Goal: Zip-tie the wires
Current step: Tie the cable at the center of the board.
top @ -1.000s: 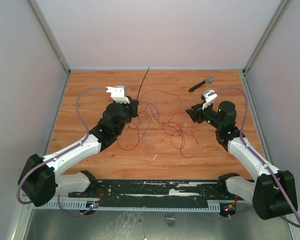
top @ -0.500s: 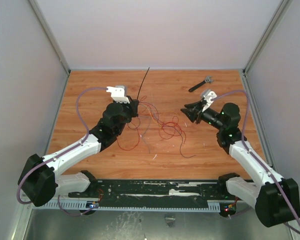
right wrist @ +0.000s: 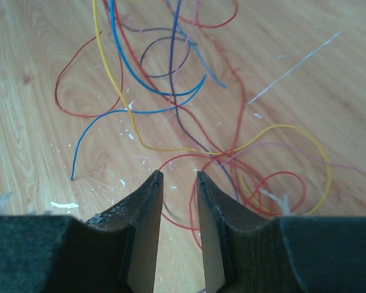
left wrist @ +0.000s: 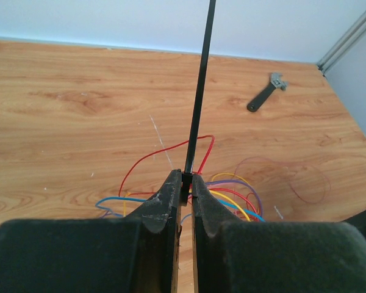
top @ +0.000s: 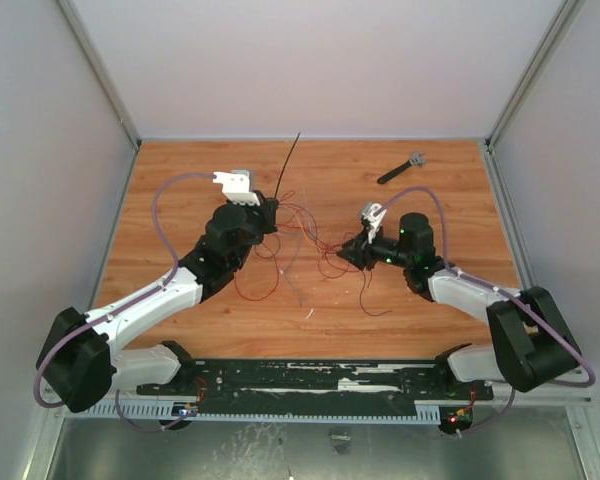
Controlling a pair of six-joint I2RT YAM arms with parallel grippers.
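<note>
Red wires lay just ahead of your right tool, its jaws slightly spread; your left tool pinched the zip tie, pointing straight forward.

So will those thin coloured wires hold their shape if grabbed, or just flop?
Probably floppy: the wires lie in loose, tangled loops. Likely light too, being so thin, and lifting one may drag others, since they cross.

The right tool, fingers slightly parted, hangs over the tangled wires on the wooden table.
</note>
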